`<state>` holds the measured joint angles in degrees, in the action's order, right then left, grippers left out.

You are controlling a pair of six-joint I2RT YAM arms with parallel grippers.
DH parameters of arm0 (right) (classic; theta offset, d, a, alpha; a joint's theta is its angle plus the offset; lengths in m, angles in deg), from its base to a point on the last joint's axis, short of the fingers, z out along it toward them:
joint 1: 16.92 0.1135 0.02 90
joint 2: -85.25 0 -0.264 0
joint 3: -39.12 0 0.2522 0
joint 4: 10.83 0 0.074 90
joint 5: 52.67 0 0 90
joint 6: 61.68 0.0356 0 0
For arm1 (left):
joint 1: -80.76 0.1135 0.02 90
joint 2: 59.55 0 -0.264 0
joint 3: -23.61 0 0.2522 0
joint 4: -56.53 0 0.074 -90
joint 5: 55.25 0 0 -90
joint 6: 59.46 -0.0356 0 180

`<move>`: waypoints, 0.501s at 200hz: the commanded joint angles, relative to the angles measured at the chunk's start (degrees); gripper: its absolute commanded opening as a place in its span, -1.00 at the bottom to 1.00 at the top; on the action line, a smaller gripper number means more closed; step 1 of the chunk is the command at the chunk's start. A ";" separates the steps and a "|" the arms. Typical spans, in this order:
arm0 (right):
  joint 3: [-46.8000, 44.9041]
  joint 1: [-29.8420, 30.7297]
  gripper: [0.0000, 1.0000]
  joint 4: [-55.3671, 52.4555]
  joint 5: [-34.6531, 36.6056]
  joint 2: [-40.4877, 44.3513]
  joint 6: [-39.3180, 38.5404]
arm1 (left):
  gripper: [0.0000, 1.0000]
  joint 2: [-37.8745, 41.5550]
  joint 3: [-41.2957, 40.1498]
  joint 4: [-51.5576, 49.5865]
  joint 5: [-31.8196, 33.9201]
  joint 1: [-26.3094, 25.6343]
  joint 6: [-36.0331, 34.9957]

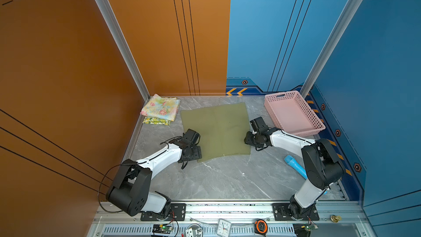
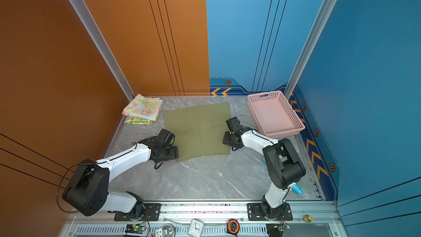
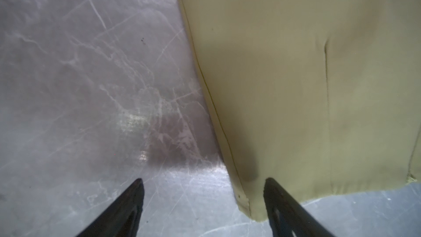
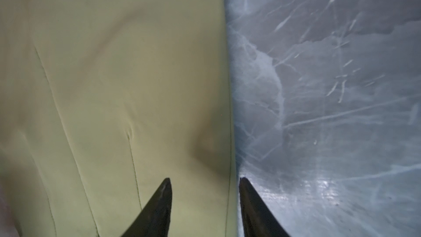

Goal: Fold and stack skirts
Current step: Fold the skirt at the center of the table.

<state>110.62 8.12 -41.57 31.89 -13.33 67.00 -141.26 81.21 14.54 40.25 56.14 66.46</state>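
i see my left gripper (image 3: pixel 202 180) spread wide across the near corner of the olive skirt (image 1: pixel 216 128), my right gripper (image 4: pixel 205 178) half-open astride its right edge, neither pinching cloth.

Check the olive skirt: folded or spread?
Spread. The olive skirt lies flat as one wide sheet on the table, beside the folded floral skirt, not yet stacked.
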 commanded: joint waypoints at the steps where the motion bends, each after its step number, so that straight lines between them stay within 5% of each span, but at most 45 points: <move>1: 1.67 -0.43 -0.03 -0.44 -0.25 -1.29 -1.72 | 0.63 -1.37 1.34 0.44 -2.19 0.73 -2.03; 100: 2.66 -1.04 -0.32 -0.75 0.74 -4.91 -4.13 | 0.44 -4.68 0.64 2.04 -3.80 1.68 -3.58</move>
<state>112.00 7.37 -41.57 31.94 -16.42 64.31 -145.17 81.34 16.31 37.63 57.25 63.91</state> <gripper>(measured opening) 0.354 0.728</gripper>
